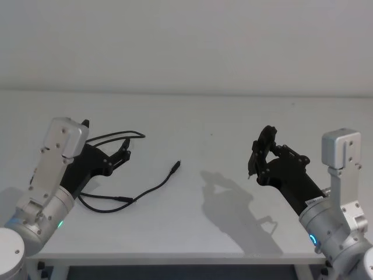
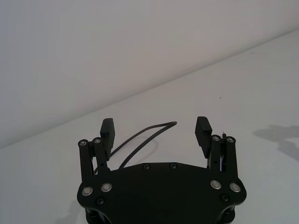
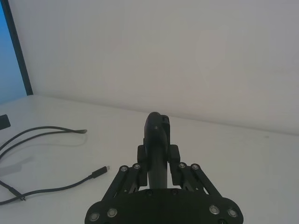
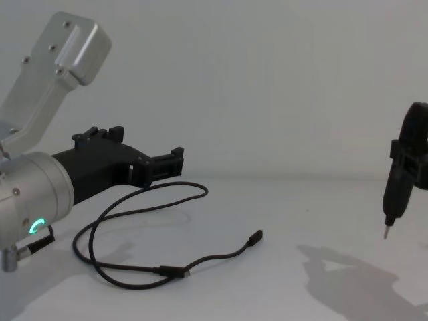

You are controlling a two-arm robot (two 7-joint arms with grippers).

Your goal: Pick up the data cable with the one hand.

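Observation:
The data cable [image 1: 152, 188] lies in loose black loops on the white table [image 1: 233, 128], one small plug [image 4: 255, 238] pointing toward the middle. My left gripper [image 4: 175, 162], black and angular on a silver arm with a green ring, hovers open just above the cable's far loop [image 2: 145, 133], with nothing between its pads [image 2: 106, 128]. The cable [image 3: 60, 189] also stretches off to the side in the right wrist view. Off at the right, away from the cable, my right gripper [image 1: 260, 149] hangs raised and closed on a black tool with a thin metal tip.
A plain white wall stands behind the table. The table's front edge [image 1: 175, 255] runs close below the cable. A dark screen edge [image 3: 16, 51] shows beside the table in the right wrist view. Bare tabletop separates the two arms.

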